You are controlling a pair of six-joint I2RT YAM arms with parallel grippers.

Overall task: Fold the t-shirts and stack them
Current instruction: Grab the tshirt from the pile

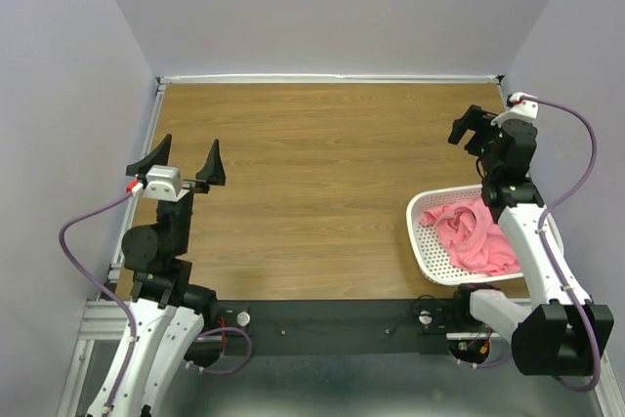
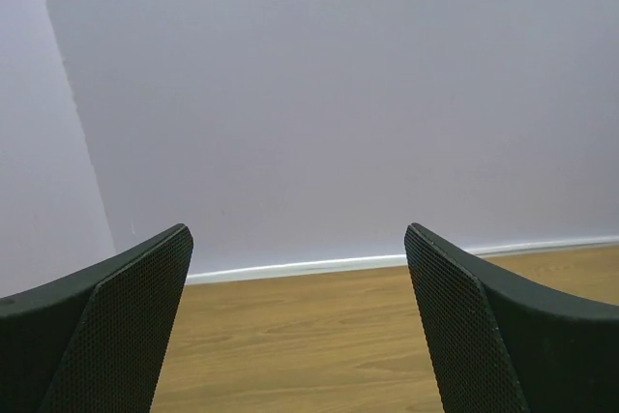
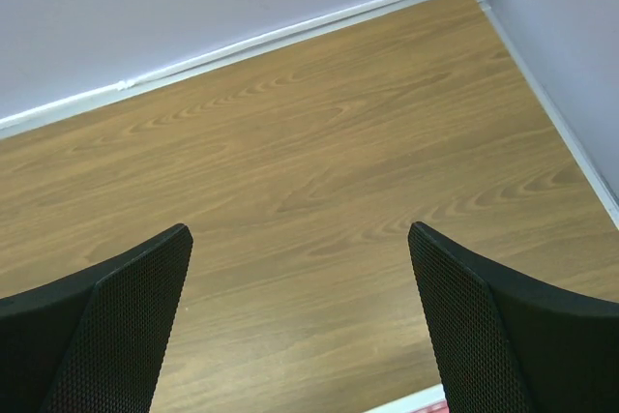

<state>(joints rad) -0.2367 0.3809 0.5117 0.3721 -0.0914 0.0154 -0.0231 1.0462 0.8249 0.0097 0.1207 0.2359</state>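
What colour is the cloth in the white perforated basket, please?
The crumpled soft t-shirt is salmon pink; top external view.

Left tool [image 1: 190,144], right tool [image 1: 471,128]: jaws wide apart.

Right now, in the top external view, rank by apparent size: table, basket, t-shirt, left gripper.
1. table
2. basket
3. t-shirt and left gripper look alike; the raised gripper is probably nearer the camera.
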